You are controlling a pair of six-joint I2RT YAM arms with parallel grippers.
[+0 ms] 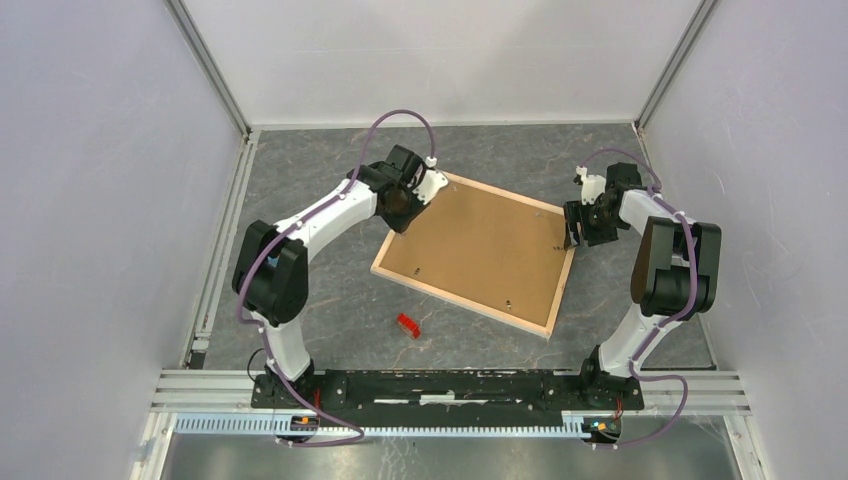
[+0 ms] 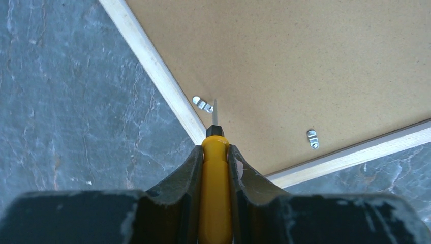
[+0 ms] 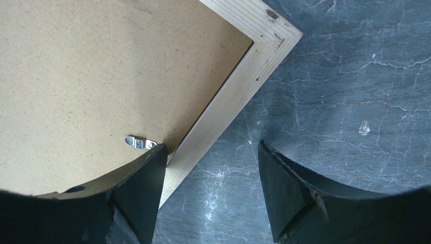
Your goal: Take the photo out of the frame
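The frame lies face down on the table, with its pale wood edges up and a plain brown backing board in it. The photo is hidden under the board. My left gripper is shut on a yellow-handled screwdriver. Its blade tip sits beside a metal clip at the frame's left edge. My right gripper is open at the frame's right edge. One finger is over the board next to a clip, and the other is over bare table.
A small red object lies on the table just in front of the frame. Another clip sits by the frame's far edge. Grey walls and metal rails enclose the marbled grey table.
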